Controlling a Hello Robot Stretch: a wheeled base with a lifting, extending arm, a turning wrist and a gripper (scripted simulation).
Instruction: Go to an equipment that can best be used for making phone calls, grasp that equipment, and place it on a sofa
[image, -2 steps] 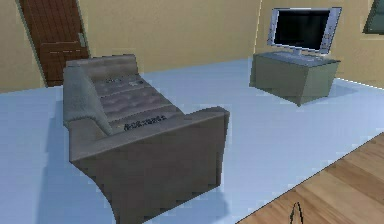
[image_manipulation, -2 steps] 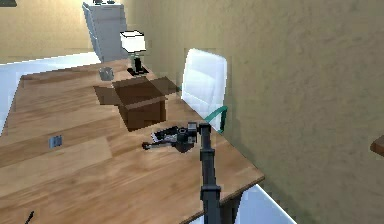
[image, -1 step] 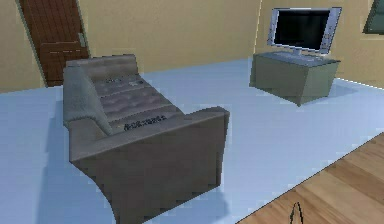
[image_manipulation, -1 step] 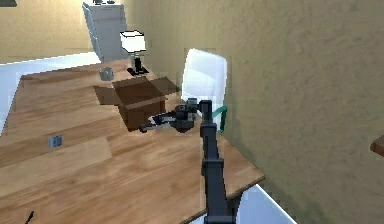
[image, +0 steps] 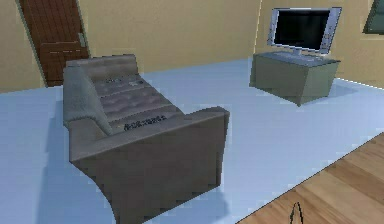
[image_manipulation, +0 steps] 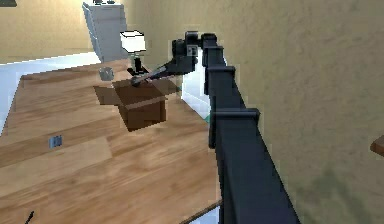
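Centre-left of forward view: sofa (image: 130, 110), grey, tufted cushions, boxy arms, on a smooth pale blue rug (image: 40, 150).
Upper right: flat television (image: 300, 28) on a grey box stand (image: 295, 75).
Gripper (image_manipulation: 135, 82): thin dark fingers at an open brown cardboard box (image_manipulation: 140, 110), upper middle of arm side view; cannot tell whether it holds anything.
Small grey slab (image_manipulation: 57, 141): on the plank floor at left, well apart from the box; cannot tell if it is the phone.

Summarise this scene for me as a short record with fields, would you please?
sofa: grey-brown, forward view's centre left, on the pale blue floor
television: on a grey stand, forward view's upper right
door: brown, forward view's upper left
gripper: at an open brown cardboard box in the arm side view; cannot tell whether it holds anything
lamp: white shade, beyond that box
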